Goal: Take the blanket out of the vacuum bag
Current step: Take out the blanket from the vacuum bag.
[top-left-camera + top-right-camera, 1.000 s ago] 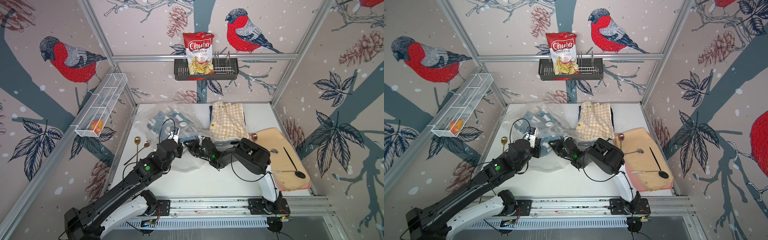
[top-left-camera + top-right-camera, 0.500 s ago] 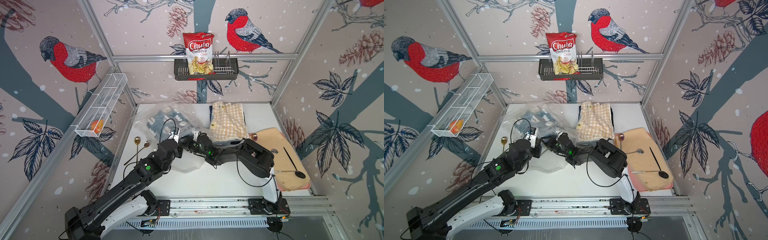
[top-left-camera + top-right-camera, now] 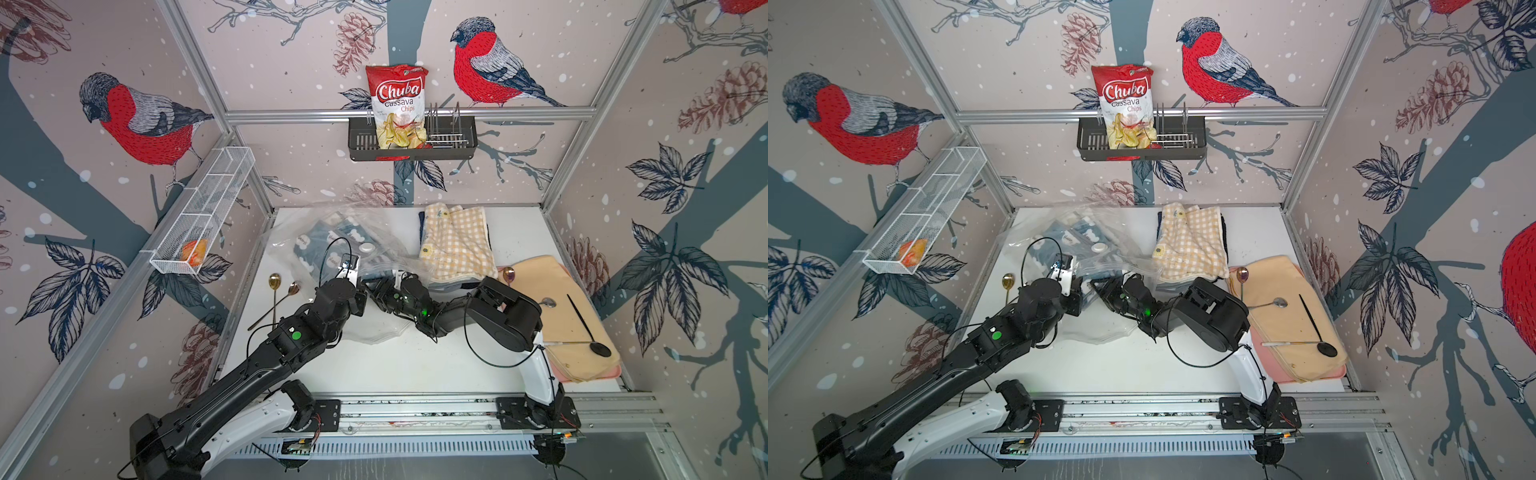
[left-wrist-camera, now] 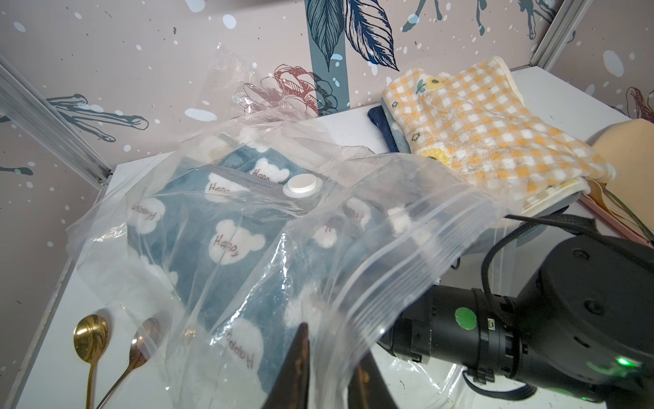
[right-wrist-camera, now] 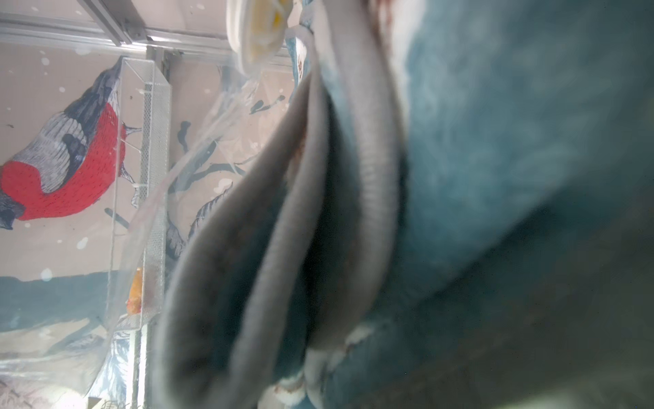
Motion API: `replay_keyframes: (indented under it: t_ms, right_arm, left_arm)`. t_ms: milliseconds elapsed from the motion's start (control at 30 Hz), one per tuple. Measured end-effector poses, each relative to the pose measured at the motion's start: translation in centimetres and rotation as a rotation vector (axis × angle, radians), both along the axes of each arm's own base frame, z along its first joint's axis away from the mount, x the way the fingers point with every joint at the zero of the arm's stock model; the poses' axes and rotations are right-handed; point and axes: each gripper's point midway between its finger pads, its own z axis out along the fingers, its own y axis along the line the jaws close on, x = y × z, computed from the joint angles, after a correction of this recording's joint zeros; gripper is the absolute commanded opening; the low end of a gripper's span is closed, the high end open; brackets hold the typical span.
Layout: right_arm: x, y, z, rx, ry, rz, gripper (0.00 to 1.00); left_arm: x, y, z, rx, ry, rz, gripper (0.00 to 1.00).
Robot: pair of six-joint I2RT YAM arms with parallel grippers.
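Note:
The vacuum bag (image 3: 386,249) (image 3: 1121,245) (image 4: 407,240) is crinkly clear plastic with a round white valve cap (image 4: 302,185), lying at the back left of the table. Inside it is the blanket (image 3: 316,245) (image 3: 1054,241) (image 4: 226,244), blue with white "Happy" bear patches. My left gripper (image 4: 331,371) (image 3: 360,296) is shut on the bag's zip-seal edge and holds it raised. My right gripper (image 3: 374,287) (image 3: 1100,289) reaches under that raised edge into the bag's mouth. Its wrist view is filled with blurred blanket folds (image 5: 495,141), and the jaws are hidden.
A stack of cloths topped by a yellow checked one (image 3: 455,243) lies right of the bag. A peach cloth (image 3: 536,286) carrying spoons and a black ladle is at the right edge. Two spoons (image 3: 274,286) lie at the left. A wire basket (image 3: 199,220) hangs on the left wall.
My right arm has barely moved, its gripper staying at the bag's mouth while its jaws opened a little more. The left arm has kept still, holding the bag.

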Motion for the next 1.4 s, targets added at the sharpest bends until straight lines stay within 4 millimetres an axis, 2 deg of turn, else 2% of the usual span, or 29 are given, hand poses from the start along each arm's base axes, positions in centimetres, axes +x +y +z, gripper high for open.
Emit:
replay_keyframes:
  t_ms: [267,433,700,800,933,1033,1233,1300,1400]
  right_arm:
    - [0.4,-0.2,0.1,0.031,-0.022,-0.031,0.69]
    - [1.4,0.9,1.5,0.038,-0.070,-0.046,0.68]
    - [2.7,1.1,-1.2,-0.016,-0.030,-0.073,0.63]
    - [3.0,1.2,-1.3,-0.022,-0.028,-0.080,0.57]
    - [3.5,1.6,-0.6,-0.010,-0.035,-0.084,0.40]
    - [3.8,1.4,-0.9,-0.017,-0.031,-0.090,0.25]
    - [3.9,1.1,-1.4,-0.019,-0.007,-0.094,0.04]
    - [3.8,1.1,-1.3,-0.018,-0.008,-0.092,0.00]
    - [3.8,1.1,-1.0,-0.013,-0.011,-0.089,0.00]
  left_arm:
    - [0.0,0.0,0.1,-0.003,-0.004,0.000,0.20]
    - [-0.1,0.0,0.2,-0.004,-0.004,-0.001,0.20]
    - [-0.1,0.0,0.2,-0.006,-0.004,-0.004,0.20]
    - [-0.1,-0.1,0.2,-0.005,-0.004,-0.006,0.20]
    - [-0.1,-0.1,0.0,-0.001,0.001,-0.006,0.20]
    - [-0.1,-0.2,-0.1,0.000,0.002,-0.007,0.20]
    - [-0.1,-0.2,0.0,0.000,0.001,-0.007,0.20]
    - [-0.1,-0.2,-0.1,0.000,0.002,-0.007,0.20]
    - [-0.1,-0.2,0.0,0.000,0.002,-0.007,0.20]
